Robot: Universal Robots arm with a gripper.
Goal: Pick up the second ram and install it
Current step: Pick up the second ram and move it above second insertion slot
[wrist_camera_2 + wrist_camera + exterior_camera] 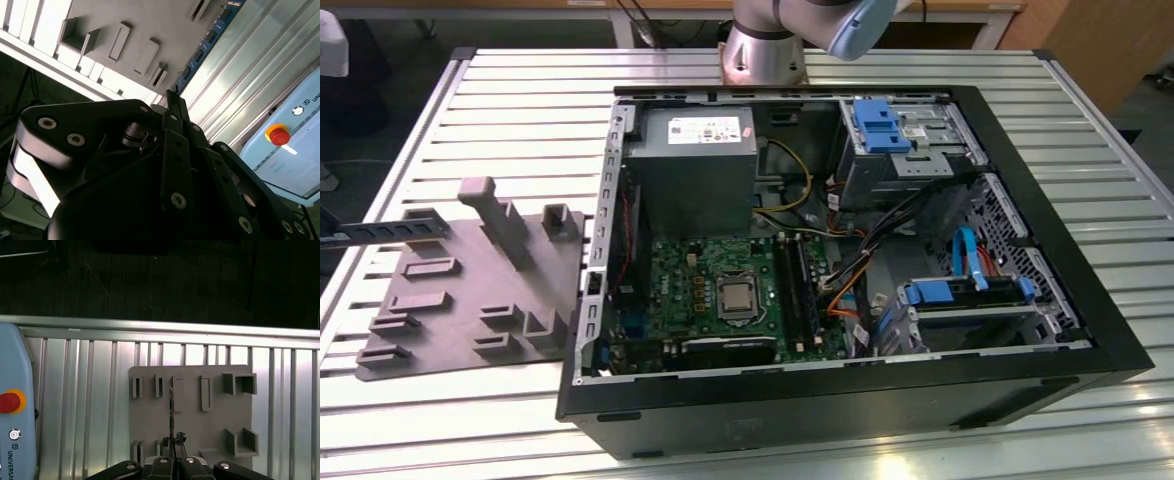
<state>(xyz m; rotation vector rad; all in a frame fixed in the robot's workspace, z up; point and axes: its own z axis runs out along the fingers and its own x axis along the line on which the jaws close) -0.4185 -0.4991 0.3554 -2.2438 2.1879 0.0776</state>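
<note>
1. In the first wrist view the jaws (pixel 172 442) are clamped on one end of the second ram (pixel 171 410), which shows edge-on as a thin dark strip.
2. The stick reaches straight out ahead of the jaws, over a grey holder plate (pixel 150 425); whether it touches the plate cannot be told.
3. The plate lies on the slatted desk (pixel 75 390) beyond the jaws.
4. A teach pendant (pixel 12 450) with a red button (pixel 7 402) lies off to one side of the jaws.
</note>
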